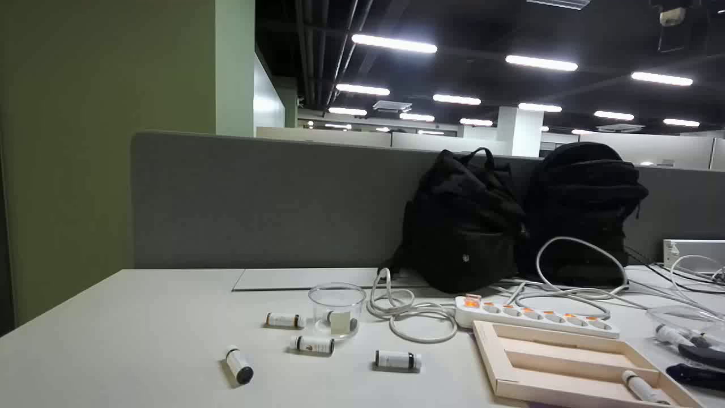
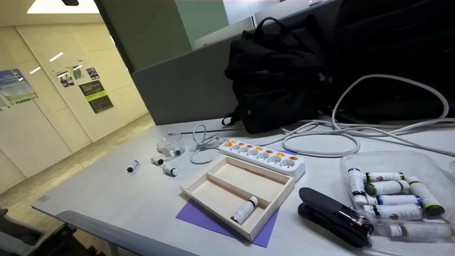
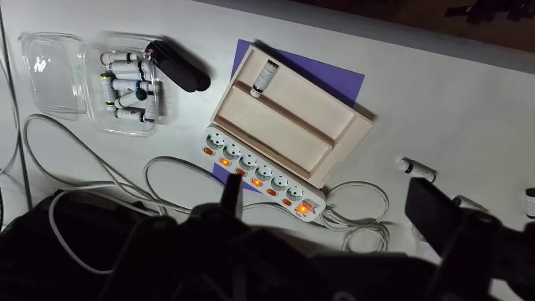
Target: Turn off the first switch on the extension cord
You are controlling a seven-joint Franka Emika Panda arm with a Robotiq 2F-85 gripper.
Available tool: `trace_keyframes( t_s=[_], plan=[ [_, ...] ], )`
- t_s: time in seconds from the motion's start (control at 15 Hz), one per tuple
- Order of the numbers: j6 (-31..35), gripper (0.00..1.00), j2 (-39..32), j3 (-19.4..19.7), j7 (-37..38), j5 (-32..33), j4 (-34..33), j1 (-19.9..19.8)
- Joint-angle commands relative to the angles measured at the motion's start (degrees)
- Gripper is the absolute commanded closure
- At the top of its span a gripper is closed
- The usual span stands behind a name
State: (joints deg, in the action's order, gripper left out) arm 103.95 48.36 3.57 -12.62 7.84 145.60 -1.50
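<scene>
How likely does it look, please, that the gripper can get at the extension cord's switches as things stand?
Probably yes: the gripper is open and the switches on the extension cord show uncovered in the wrist view. The wooden frame lies alongside but hides none of them.

Ceiling lights glow above a grey partition.

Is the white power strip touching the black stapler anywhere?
Apart. In the wrist view, a strip of bare white tabletop separates the end of the power strip from the black stapler.
</scene>
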Motion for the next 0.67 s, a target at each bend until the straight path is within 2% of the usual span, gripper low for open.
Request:
trace_keyframes(
  t_s=[0.0, 0.47, 0.6],
  plan=[
    [-0.2, 0.00, 0.0, 0.5, 0.4, 0.4, -0.2, 0.7],
    [-0.2, 0.00, 0.0, 0.5, 0.4, 0.4, -0.2, 0.7],
    [4.2, 0.00, -4.8, 0.1, 1.8, -0.1, 1.3, 1.1]
  ],
)
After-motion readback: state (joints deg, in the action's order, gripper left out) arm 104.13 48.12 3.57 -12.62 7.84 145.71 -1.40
